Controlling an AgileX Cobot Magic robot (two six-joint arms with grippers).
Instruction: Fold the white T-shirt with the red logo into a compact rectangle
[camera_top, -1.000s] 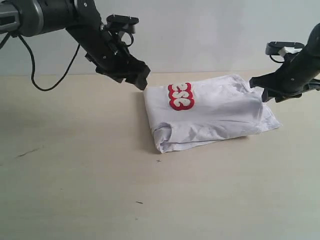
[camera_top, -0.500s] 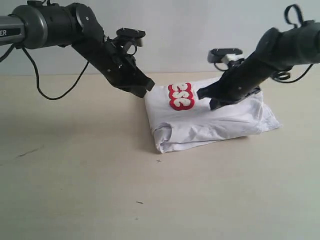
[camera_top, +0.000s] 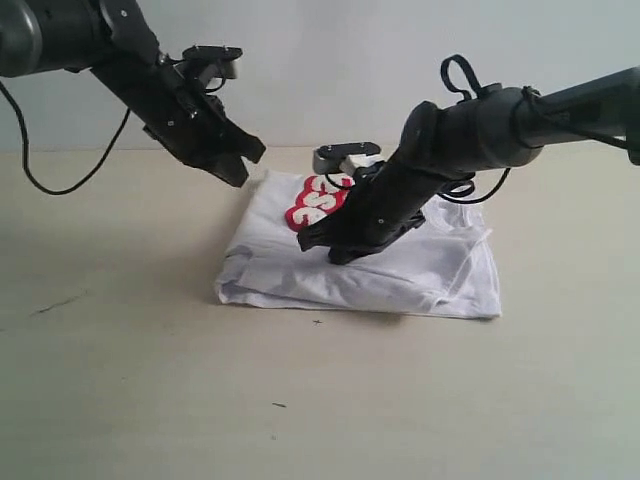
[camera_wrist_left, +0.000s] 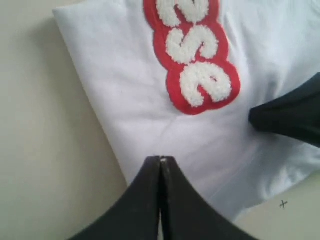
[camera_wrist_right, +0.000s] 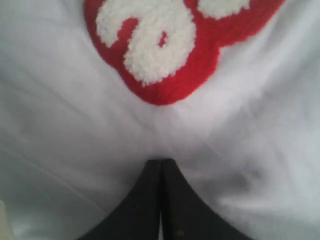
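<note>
The white T-shirt (camera_top: 430, 265) lies folded in a rough rectangle on the table, its red logo (camera_top: 318, 203) with puffy white letters facing up near the far left corner. My right gripper (camera_top: 335, 248) is shut, its tips pressed down on the cloth just beside the logo (camera_wrist_right: 160, 45); no fabric shows between the tips (camera_wrist_right: 160, 161). My left gripper (camera_top: 240, 170) is shut and empty, hovering above the shirt's far left edge (camera_wrist_left: 115, 100). In the left wrist view the logo (camera_wrist_left: 195, 60) lies ahead of the tips (camera_wrist_left: 160, 159), and the right gripper's dark tip (camera_wrist_left: 287, 117) enters from the side.
The bare beige table (camera_top: 150, 380) surrounds the shirt, with small dark marks (camera_top: 278, 405) near the front. A black cable (camera_top: 60, 185) hangs from the left arm at the back left. A pale wall stands behind the table.
The shirt has slid and turned to the left and lies flatter. My right gripper has come down across it onto the cloth by the logo. My left gripper has drawn back to the left.
</note>
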